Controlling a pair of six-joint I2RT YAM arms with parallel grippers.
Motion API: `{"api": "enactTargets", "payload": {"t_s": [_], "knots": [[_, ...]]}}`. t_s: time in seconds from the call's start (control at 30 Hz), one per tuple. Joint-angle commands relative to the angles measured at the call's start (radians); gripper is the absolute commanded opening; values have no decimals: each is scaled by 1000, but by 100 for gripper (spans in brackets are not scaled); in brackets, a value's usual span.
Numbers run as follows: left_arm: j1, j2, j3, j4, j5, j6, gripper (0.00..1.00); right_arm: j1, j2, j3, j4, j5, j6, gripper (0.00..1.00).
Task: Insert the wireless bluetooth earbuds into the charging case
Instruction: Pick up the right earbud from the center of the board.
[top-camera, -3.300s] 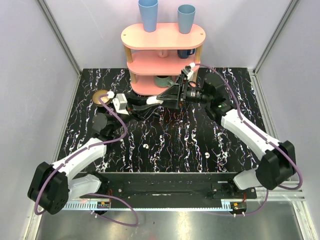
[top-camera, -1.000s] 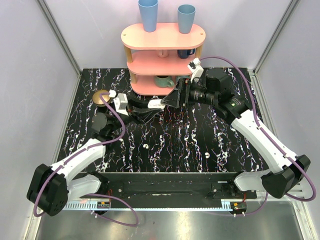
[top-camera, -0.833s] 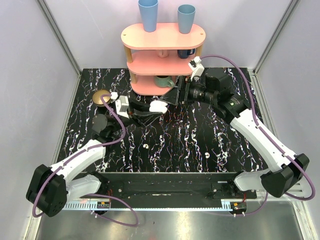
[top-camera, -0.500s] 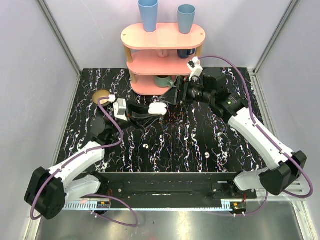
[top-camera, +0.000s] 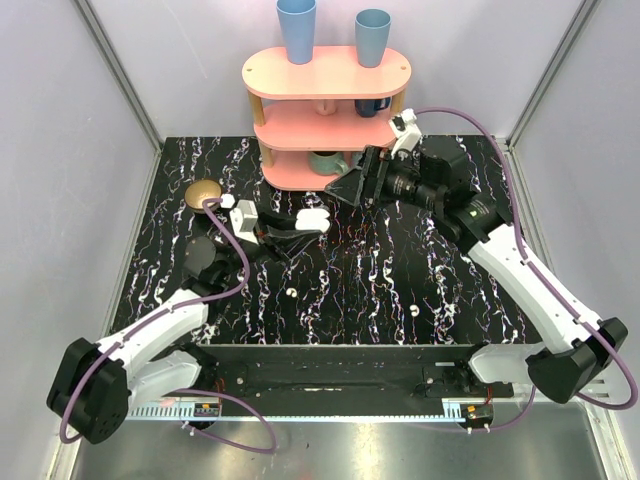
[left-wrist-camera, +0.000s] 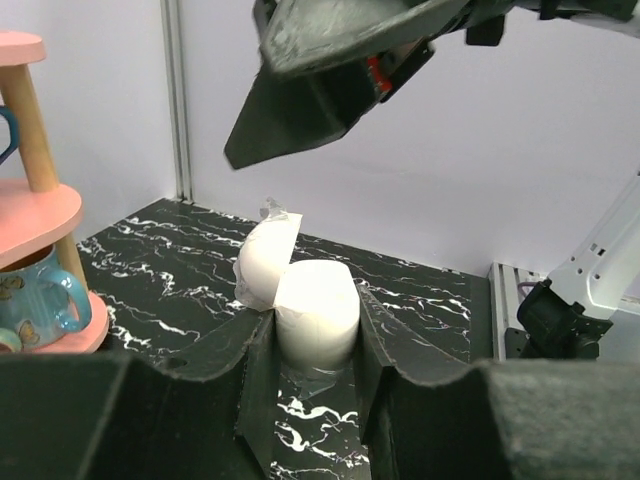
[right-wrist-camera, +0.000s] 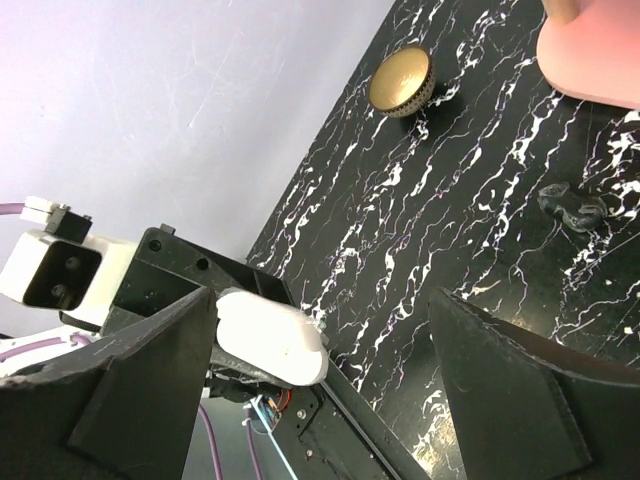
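Left gripper (top-camera: 311, 220) pinches the charging case (left-wrist-camera: 315, 305) (arm outstretched); right gripper (top-camera: 345, 189) gapes, seemingly above.

A robot lab: bare enclosure walls (top-camera: 60, 150), aluminium frame posts (top-camera: 120, 72).

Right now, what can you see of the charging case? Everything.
The charging case is small, smooth, white, rounded plastic. Its lid is hinged open and tilted back to one side; the inside is not visible. It stands upright, clamped between the left gripper's dark fingers, apparently held above the marble tabletop in front of the pink shelf. Nothing else touches it; the open right gripper hangs close by, apart.
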Motion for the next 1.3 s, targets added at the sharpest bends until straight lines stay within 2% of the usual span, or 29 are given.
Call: {"api": "enactTargets", "payload": {"t_s": [0.0,0.13,0.2,0.33,0.47,0.57,0.73,0.9,0.97,1.07,1.27], "knots": [[-1,-40,-3,-44,-83,46,0,3,-54,-27,31,101,-5,94],[-1,-83,-20,-121,-150,95,0,-13,-69,-58,-70,239,17,94],[1,-115,-27,-150,-175,112,0,-43,-80,-90,-116,251,26,91],[2,-170,-44,-204,-212,147,0,-141,-93,-148,-246,268,49,83],[1,-187,-44,-218,-216,152,0,-243,-113,-265,-415,342,9,67],[2,-181,-43,-210,-213,150,0,-254,-138,-363,-525,404,15,63],[2,-144,-20,-202,-189,143,0,-254,-256,-568,-567,391,125,55],[2,-108,-12,-173,-169,127,0,-254,-446,-693,-567,325,241,49],[2,-98,-9,-168,-161,126,0,-254,-475,-742,-567,320,259,46],[2,-80,-6,-153,-150,118,0,-254,-471,-794,-544,320,287,44],[2,-71,2,-149,-138,104,0,-254,-368,-796,-512,368,297,37]]}}
